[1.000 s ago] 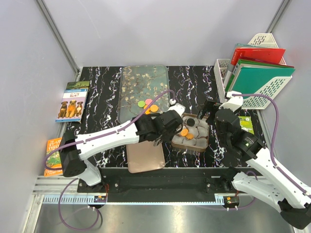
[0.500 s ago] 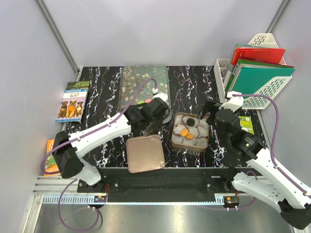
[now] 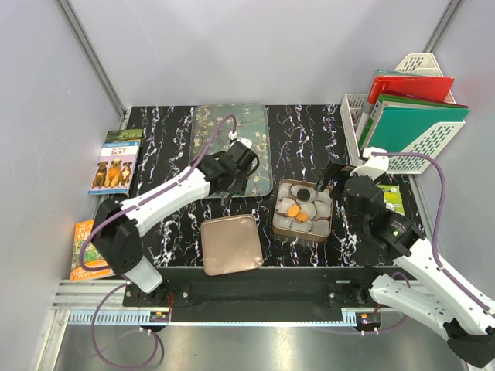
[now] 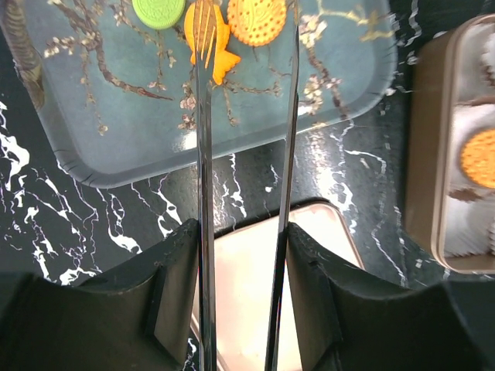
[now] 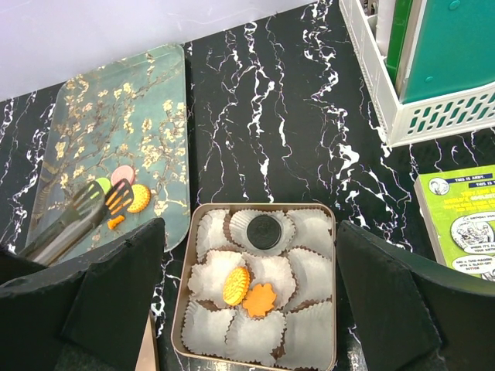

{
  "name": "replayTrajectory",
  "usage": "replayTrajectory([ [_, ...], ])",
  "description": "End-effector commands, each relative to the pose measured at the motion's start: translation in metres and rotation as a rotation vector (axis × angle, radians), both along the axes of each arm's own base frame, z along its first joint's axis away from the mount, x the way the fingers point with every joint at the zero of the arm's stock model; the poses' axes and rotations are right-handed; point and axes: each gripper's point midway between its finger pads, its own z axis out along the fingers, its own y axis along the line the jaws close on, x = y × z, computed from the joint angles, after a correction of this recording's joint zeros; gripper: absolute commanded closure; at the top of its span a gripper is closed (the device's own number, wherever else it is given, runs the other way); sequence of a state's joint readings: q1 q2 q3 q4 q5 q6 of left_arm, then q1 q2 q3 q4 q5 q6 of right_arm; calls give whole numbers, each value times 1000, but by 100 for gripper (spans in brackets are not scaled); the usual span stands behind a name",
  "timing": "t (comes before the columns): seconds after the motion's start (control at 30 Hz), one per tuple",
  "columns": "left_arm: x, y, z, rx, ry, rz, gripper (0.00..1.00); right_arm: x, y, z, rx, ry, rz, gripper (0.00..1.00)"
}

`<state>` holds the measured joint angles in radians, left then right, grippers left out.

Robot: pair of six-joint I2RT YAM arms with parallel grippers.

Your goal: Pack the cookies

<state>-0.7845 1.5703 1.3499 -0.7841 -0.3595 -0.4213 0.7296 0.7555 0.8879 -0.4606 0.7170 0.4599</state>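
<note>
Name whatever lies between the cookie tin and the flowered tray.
Nothing lies there. Only a narrow strip of bare black marble table separates the tray from the tin. The right wrist view shows it best, and the left wrist view agrees.

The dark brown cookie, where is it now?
Right wrist view: the dark brown cookie sits in the tin, middle of its far row, behind two orange cookies.

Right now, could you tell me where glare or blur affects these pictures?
Left wrist view: a white glare patch on the blue-grey blossom-patterned tray, and the shiny metal tongs mirror their surroundings. Right wrist view: the right hand is dark and featureless, the square rose-gold tin sharp. Top external view: evenly lit.
</note>
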Motion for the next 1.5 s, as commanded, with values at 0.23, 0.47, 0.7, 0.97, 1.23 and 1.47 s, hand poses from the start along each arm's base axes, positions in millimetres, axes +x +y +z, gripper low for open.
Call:
replayTrajectory([
  [0.23,35,-18,-2,-22,-35,-11,50,2,-7,2,-9,-21,-32,0],
  [0.47,40,-21,-5,-31,-28,-17,50,2,-7,1,-17,-18,-36,0],
  [0.7,34,-20,-18,-30,2,-18,50,4,-5,-3,-24,-8,-33,0],
  [0.97,33,-23,-34,-26,32,-22,50,5,-4,-3,-31,-6,-33,0],
  [1.23,18,-13,-49,-13,72,-12,50,7,-4,-4,-37,-2,-36,0],
  [1.47,9,-3,-49,-12,71,1,50,8,-1,-4,-34,-4,-28,0],
])
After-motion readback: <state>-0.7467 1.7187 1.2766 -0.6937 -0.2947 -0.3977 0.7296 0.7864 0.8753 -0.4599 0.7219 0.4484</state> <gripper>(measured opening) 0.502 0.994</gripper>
